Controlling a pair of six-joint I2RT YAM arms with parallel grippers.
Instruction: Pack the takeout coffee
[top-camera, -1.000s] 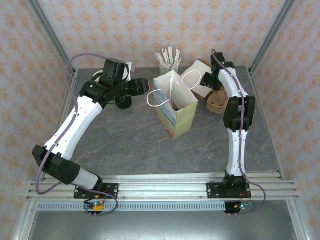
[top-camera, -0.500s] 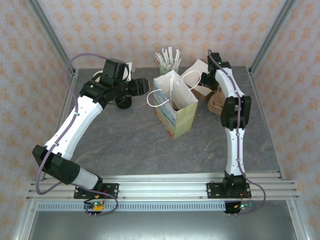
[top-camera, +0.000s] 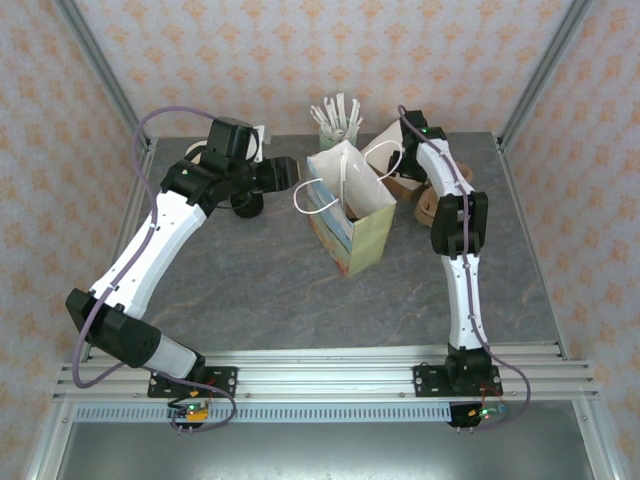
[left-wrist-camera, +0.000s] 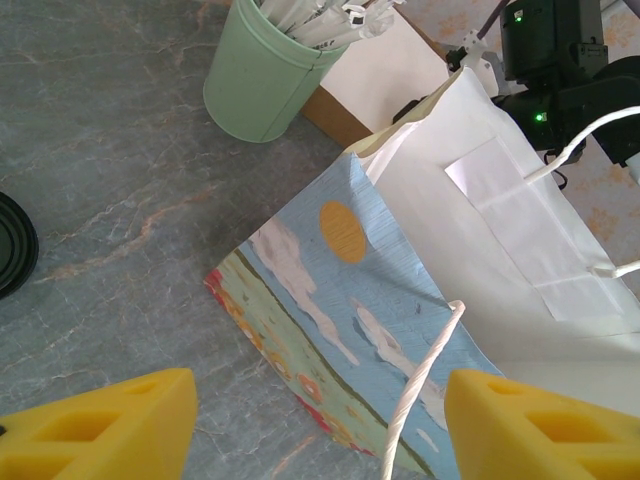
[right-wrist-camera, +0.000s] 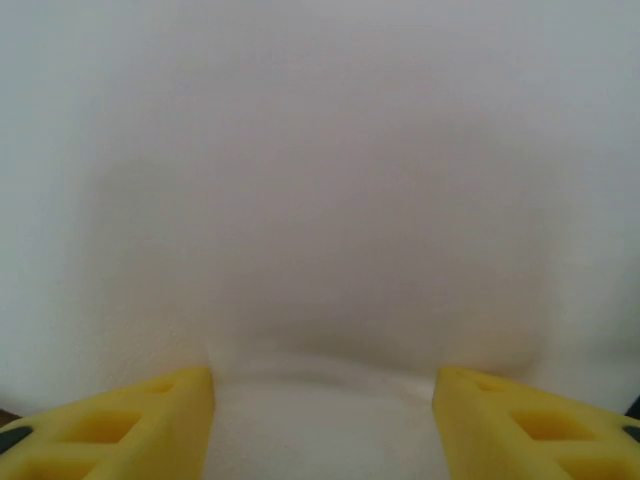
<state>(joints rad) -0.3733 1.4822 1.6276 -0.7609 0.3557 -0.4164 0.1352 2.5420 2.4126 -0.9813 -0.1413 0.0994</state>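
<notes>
Bright, soft, even light — right wrist view blurred, washed-out white.

black lid (left-wrist-camera: 10, 243) cut off, white surface (right-wrist-camera: 320, 200) blurred

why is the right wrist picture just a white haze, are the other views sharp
right wrist: a white surface sits too close to the lens, out of focus, the yellow fingers sharper; left wrist: the paper bag is crisp, the near fingers slightly soft; top external: even light, soft shadows, no glare.

Peach floral-patterned walls (top-camera: 300, 50) enclose a grey marbled tabletop (top-camera: 260, 290), with aluminium posts (top-camera: 95, 70) in the back corners.
</notes>
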